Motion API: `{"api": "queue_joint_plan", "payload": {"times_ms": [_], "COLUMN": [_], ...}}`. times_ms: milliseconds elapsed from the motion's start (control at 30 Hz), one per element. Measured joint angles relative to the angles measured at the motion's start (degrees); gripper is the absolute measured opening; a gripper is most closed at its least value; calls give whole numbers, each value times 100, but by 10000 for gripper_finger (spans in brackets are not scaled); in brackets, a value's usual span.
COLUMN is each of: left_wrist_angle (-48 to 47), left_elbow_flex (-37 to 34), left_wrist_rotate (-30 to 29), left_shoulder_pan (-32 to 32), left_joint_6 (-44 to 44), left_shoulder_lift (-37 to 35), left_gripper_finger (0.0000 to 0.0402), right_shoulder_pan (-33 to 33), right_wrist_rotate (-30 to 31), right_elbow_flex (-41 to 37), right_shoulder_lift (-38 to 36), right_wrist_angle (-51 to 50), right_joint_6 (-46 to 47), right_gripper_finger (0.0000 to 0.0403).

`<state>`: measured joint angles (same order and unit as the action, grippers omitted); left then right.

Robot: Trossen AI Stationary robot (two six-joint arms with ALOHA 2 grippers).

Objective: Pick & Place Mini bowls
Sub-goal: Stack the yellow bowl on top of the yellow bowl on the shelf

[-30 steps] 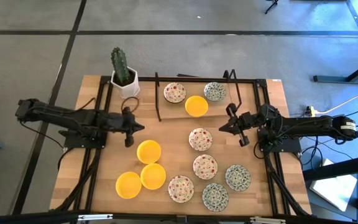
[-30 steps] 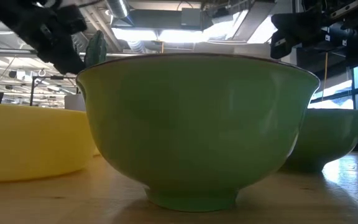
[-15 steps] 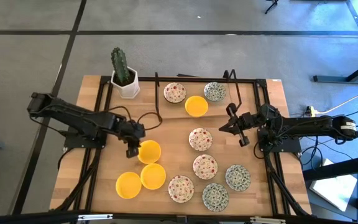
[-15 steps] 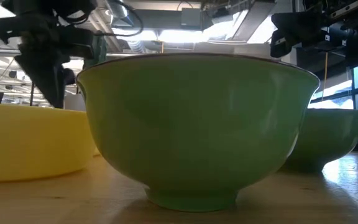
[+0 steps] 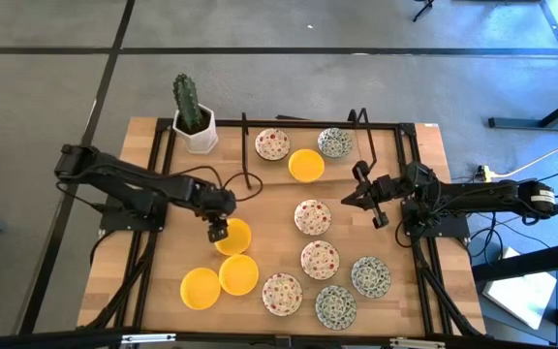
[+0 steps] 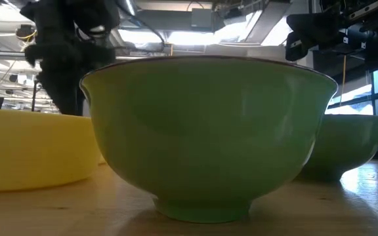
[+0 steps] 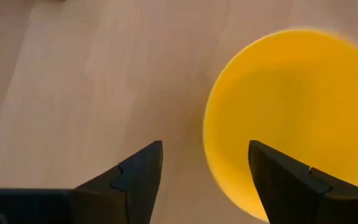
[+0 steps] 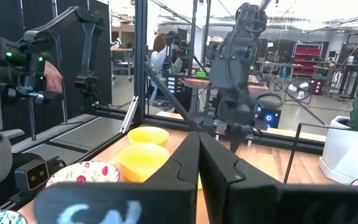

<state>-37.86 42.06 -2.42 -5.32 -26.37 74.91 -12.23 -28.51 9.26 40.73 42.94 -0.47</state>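
Straddling the near rim of the yellow bowl point(image 7: 291, 118), the left gripper point(image 7: 204, 171) hangs spread wide, grasping nothing, directly above that edge.

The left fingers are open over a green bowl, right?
Not quite. The left fingers are open, but over the edge of a yellow bowl, not a green one. The left wrist view shows it.

Two dark, matte, multi-jointed arms with black cables looping beside them, each ending in a pair of blunt black wedge-shaped fingers point(image 7: 138, 180), angular steps moulded along their inner edges.
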Motion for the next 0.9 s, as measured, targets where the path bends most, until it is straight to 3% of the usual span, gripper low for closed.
{"api": "queue_joint_plan", "payload": {"times_ms": [367,900], "left_wrist_angle": [56,59], "left_elbow_flex": [0,-2], "left_wrist_rotate": [55,-157], "left_shoulder_pan": [-3,-2], "left_joint_6": [105,72], "left_shoulder_lift": [714,807], "left_gripper_finger": [226,220], "right_shoulder_pan": [0,0], "right_wrist_rotate": [0,0], "right_elbow_flex": [0,0], "right_shoulder_lift": [0,0], "right_wrist_angle": [-1,-3], "right_joint_6": [0,0], "right_gripper_finger": [12,12]}}
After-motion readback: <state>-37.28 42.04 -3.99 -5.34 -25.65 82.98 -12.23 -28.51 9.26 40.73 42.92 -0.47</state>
